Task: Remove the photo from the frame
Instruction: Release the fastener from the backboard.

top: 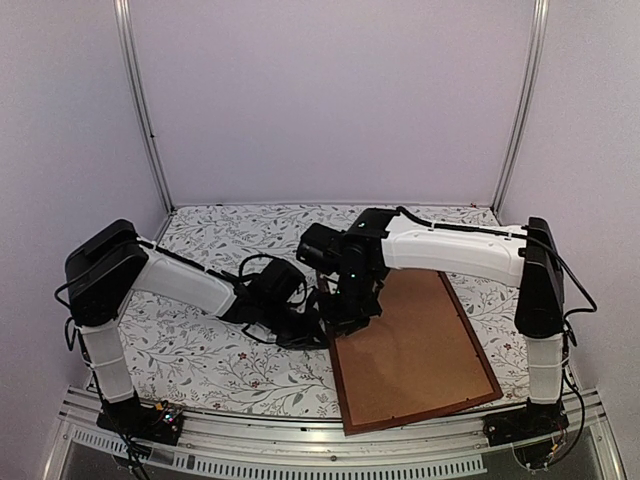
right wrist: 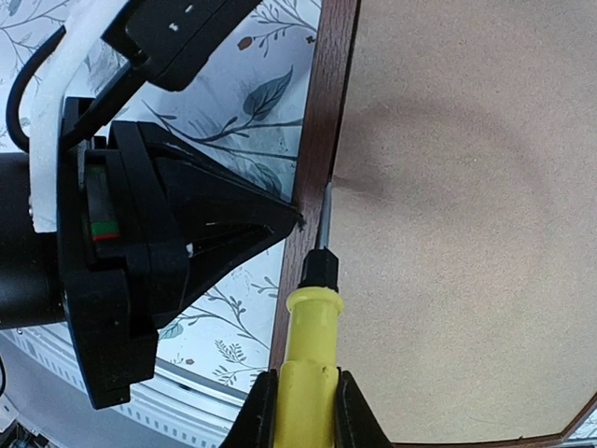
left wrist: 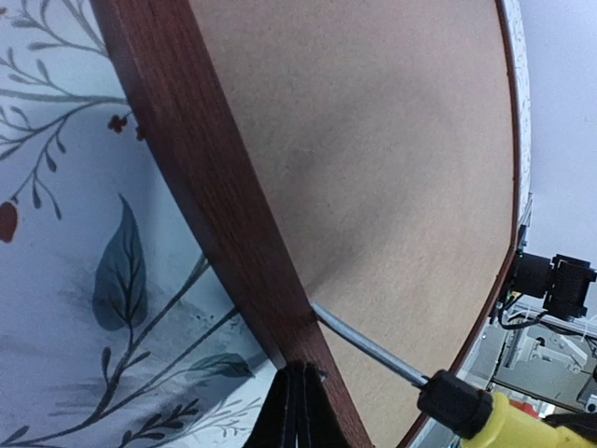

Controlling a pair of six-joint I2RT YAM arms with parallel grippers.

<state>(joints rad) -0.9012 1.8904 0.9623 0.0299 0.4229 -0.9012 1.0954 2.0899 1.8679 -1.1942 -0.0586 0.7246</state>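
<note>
You had the frame (right wrist: 322,121) lying back-up on the table (top: 220,350) before the right arm, with its brown backing board (right wrist: 466,233) showing and the photo hidden. Your right gripper (right wrist: 300,392) pinched a yellow-handled screwdriver (right wrist: 308,327), whose tip sat at the left rail's inner edge. Your left gripper (left wrist: 298,373), fingers pressed together, touched that rail's outer edge.
</note>
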